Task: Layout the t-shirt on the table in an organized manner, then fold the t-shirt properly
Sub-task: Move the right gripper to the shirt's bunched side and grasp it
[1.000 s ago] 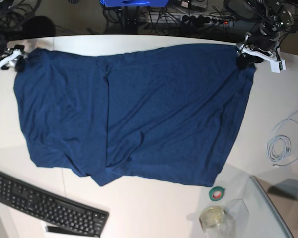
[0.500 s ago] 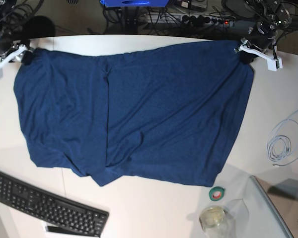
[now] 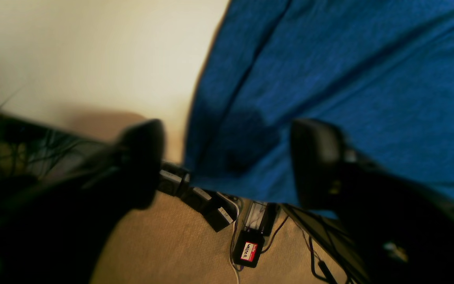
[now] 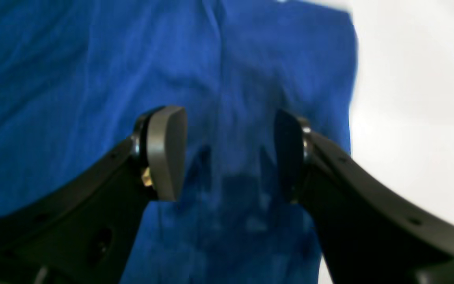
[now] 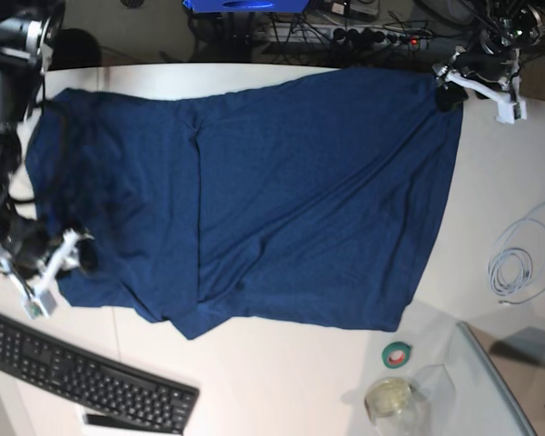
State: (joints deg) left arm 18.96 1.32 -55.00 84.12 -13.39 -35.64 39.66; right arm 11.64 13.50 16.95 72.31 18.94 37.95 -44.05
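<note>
The dark navy t-shirt (image 5: 300,200) lies spread out on the white table (image 5: 513,173), with folds along its lower left edge. My left gripper (image 5: 443,95) is at the shirt's far right corner. In the left wrist view it (image 3: 227,165) is open, with the corner of the shirt (image 3: 329,59) just beyond its fingers at the table's back edge. My right gripper (image 5: 80,256) is over the shirt's lower left part. In the right wrist view it (image 4: 227,154) is open and empty just above the shirt (image 4: 73,79).
A black keyboard (image 5: 82,372) lies at the front left. A green tape roll (image 5: 398,355) and a glass jar (image 5: 389,398) sit at the front, with a white cable coil (image 5: 513,268) at the right. Cables and a power strip (image 3: 195,193) lie on the floor behind the table.
My right gripper has left the shirt's far left corner and moved down to its lower left part. My left gripper has drawn the far right corner a little toward the back edge.
</note>
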